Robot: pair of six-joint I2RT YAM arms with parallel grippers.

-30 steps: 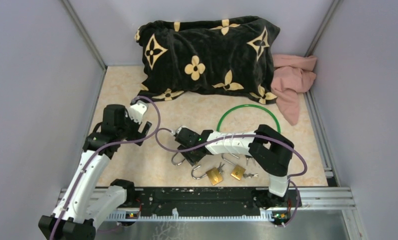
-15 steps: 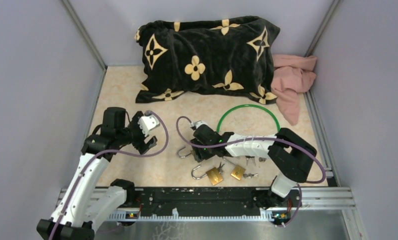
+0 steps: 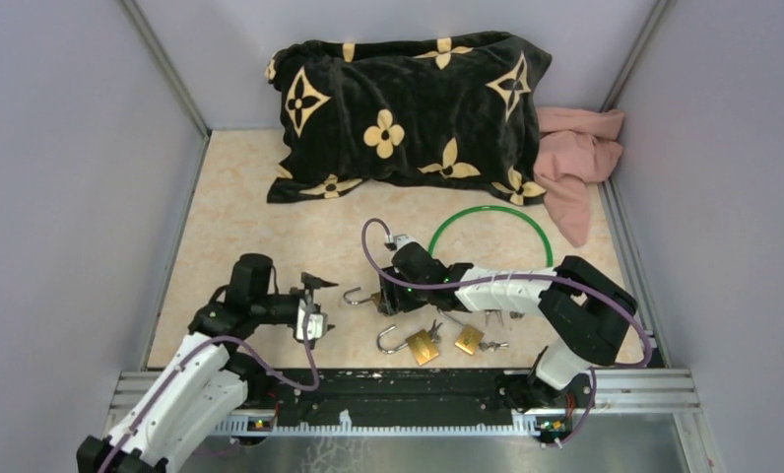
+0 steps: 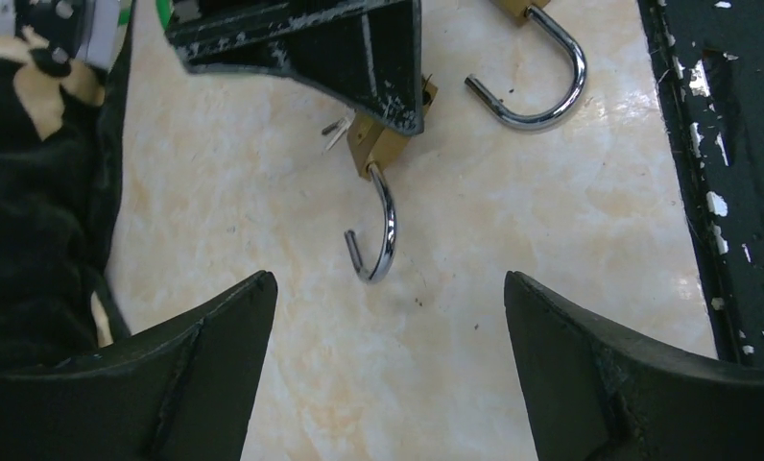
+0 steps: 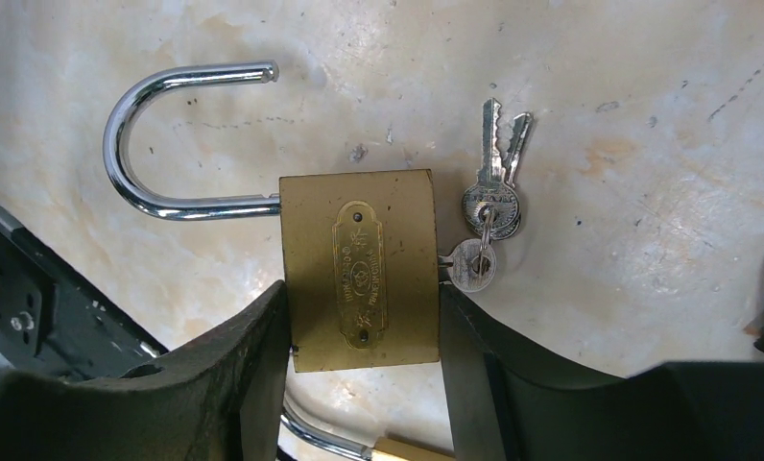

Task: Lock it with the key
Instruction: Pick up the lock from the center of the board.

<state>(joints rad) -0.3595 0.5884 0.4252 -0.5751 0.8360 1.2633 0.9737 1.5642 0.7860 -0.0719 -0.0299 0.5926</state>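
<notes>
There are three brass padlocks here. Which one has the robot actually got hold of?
The leftmost padlock, clamped in the right gripper. The middle padlock and the rightmost padlock lie loose, nearer the arms' bases.

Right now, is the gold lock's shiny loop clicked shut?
No, the padlock has its shackle open, the free end clear of the brass body.

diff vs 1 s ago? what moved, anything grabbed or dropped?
The left tool, open, swung from the rear left toward the near edge and to the right, and now faces the held padlock. The right tool kept its grip on that padlock and held it nearly in place. Nothing newly taken or released. Unchanged: spare padlocks, green ring, pillow, pink cloth.
</notes>
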